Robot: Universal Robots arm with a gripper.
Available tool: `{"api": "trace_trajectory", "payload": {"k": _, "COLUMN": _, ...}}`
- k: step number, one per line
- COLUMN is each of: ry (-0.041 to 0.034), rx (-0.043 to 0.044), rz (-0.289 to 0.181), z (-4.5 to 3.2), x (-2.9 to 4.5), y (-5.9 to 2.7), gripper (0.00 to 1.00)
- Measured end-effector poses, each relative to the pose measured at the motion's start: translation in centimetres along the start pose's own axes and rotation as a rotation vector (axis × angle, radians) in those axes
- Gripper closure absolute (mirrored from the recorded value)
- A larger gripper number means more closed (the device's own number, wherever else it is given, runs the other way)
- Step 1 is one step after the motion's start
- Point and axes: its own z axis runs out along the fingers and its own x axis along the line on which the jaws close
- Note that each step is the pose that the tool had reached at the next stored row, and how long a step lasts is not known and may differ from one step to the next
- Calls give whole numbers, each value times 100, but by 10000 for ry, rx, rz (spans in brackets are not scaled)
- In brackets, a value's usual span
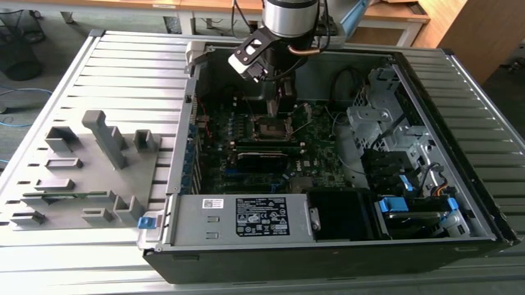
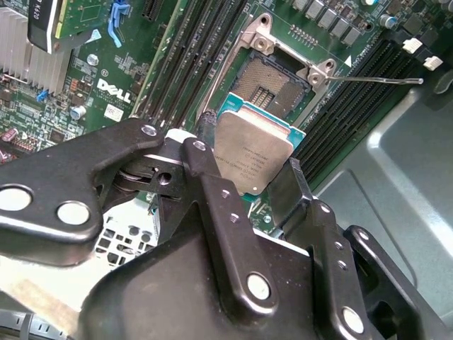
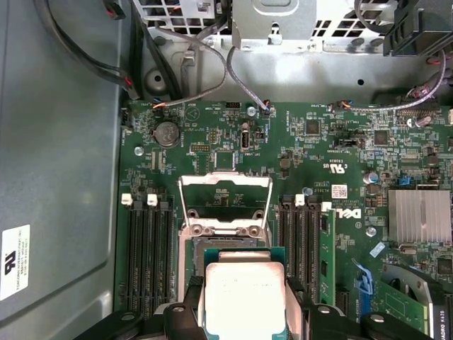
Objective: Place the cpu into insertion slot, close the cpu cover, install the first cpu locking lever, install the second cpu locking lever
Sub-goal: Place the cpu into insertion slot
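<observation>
Our gripper [image 2: 249, 150] clamped on the cpu [image 3: 243, 297], arm [image 1: 289, 15] reaching down into the case [image 1: 328, 265], insertion slot [image 2: 267, 79] just beneath, cpu cover [image 3: 225, 183] raised.

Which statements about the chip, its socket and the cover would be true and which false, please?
1. The gripper grips the chip by its edges. True.
2. The chip sits in the socket. False: it is held clear of the socket, which is empty.
3. The cover is shut over the socket. False: it stands swung open.
4. The computer case lies open on a slatted table. True.
</observation>
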Motion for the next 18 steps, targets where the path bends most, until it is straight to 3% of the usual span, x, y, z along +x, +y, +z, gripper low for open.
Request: {"api": "trace_trajectory", "payload": {"k": 18, "ry": 4, "rx": -3, "rz": 1, "z": 34, "x": 1, "y": -2, "gripper": 46}}
